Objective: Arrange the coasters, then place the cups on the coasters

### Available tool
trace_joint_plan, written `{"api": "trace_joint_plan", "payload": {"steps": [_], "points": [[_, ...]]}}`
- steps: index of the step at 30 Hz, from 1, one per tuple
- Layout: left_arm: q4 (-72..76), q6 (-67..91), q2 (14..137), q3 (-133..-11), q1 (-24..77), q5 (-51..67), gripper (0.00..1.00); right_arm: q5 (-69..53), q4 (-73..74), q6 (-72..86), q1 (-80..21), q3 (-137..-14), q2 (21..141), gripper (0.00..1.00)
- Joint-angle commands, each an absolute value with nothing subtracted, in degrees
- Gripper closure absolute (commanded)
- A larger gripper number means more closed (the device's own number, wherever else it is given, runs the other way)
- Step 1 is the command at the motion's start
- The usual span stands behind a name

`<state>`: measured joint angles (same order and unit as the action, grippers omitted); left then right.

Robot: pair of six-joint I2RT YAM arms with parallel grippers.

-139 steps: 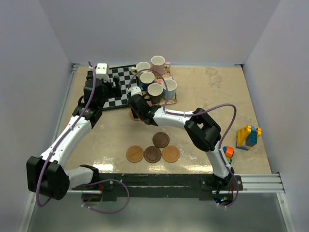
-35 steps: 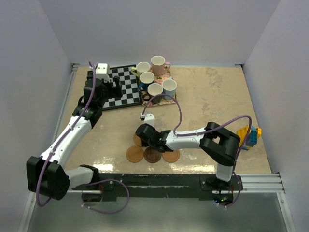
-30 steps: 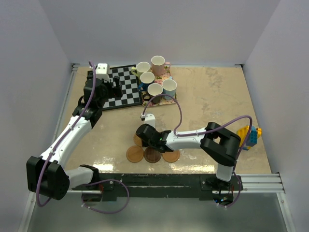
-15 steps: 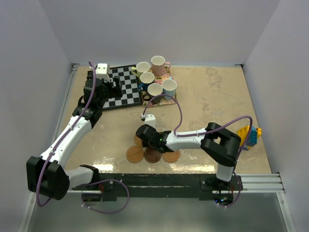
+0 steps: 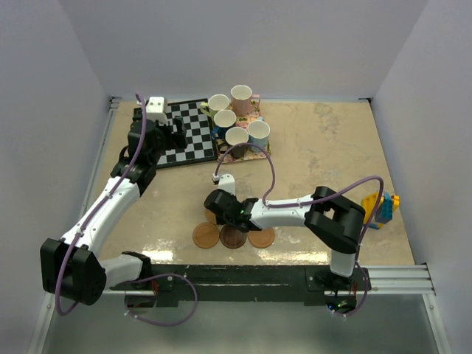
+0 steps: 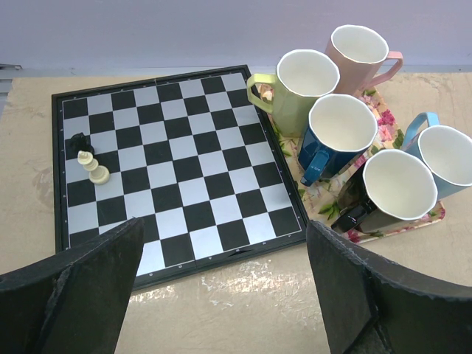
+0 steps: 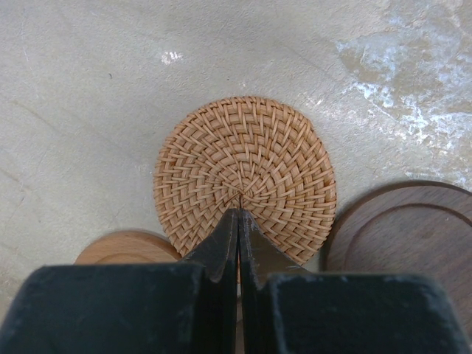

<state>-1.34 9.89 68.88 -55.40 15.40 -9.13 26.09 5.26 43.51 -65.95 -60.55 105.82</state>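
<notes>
Right gripper [image 7: 238, 215] shut, nothing between its tips, low over the middle of a woven coaster [image 7: 243, 166]. Just beside it, a dark brown coaster [image 7: 413, 236] and an orange coaster [image 7: 122, 249]. Left gripper [image 6: 225, 287] wide open and empty, above the chessboard [image 6: 177, 169]. Five cups [image 6: 335, 125] on the flowery tray [image 6: 324, 200].

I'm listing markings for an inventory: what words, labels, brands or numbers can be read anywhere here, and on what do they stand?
None: no readable text shows in any view.
The chessboard, the cups, the floral tray, the woven coaster and the wooden coasters show only patterns or plain surfaces.
The toy blocks are too small to tell.
</notes>
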Motion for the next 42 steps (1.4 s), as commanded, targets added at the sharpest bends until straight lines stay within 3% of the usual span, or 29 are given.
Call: {"api": "trace_joint_plan", "payload": {"steps": [1, 16, 28, 35, 42], "points": [[1.32, 10.02, 68.20, -55.37, 15.56, -8.35, 0.05, 26.02, 14.41, 42.28, -66.18, -60.73, 109.60, 1.00], [1.32, 9.93, 68.29, -55.28, 15.56, -8.26, 0.05, 26.45, 12.83, 38.59, -66.18, -67.23, 107.15, 0.88], [1.32, 9.93, 68.12, -55.28, 15.56, -8.52, 0.05, 30.41, 17.48, 33.23, -64.43, -73.91, 95.19, 0.63], [1.41, 9.67, 67.76, -55.20, 15.56, -8.70, 0.04, 27.17, 16.96, 25.76, -53.02, -76.37, 88.69, 0.48], [1.41, 9.58, 67.67, -55.28, 15.56, -8.61, 0.04, 23.74, 16.53, 22.85, -43.17, -82.26, 92.01, 0.34]]}}
